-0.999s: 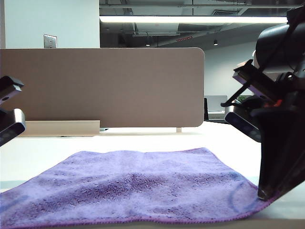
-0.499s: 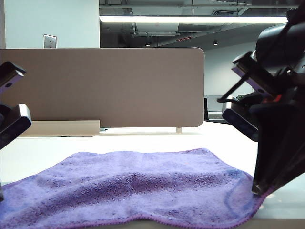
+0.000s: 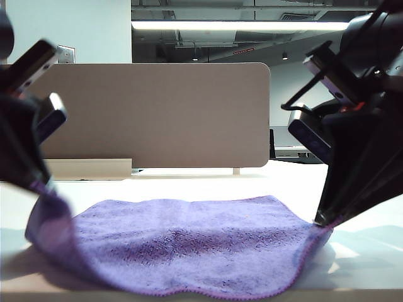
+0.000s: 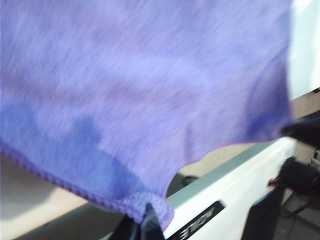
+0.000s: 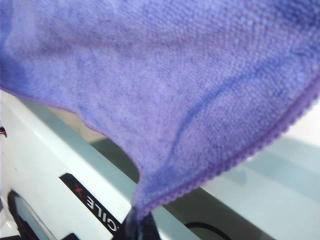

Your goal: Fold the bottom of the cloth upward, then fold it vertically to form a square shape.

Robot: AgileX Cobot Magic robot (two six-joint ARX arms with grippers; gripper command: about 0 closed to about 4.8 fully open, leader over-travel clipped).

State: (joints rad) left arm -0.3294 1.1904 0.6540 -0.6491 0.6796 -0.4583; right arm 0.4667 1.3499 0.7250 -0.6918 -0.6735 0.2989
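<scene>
The cloth point(image 3: 189, 242) is a fuzzy purple towel with a darker stitched hem, spread on the white table. Both of its near corners hang in the air while the middle sags to the table. My left gripper point(image 3: 39, 185) is shut on the near left corner, lifted well above the table. In the left wrist view the cloth point(image 4: 140, 100) fills the picture and its corner folds over my left gripper point(image 4: 145, 220). My right gripper point(image 3: 322, 220) is shut on the near right corner. The right wrist view shows the cloth point(image 5: 170, 85) hanging from my right gripper point(image 5: 139, 220).
A beige partition panel point(image 3: 145, 113) stands behind the table's far edge. Bare white table point(image 3: 189, 185) lies between the cloth and the panel. The robot's white base with white lettering on a black label point(image 5: 90, 200) shows under the hanging cloth.
Both grippers have risen with the cloth's near corners; the left one came up the most. The near hem now sags to the table between them.
</scene>
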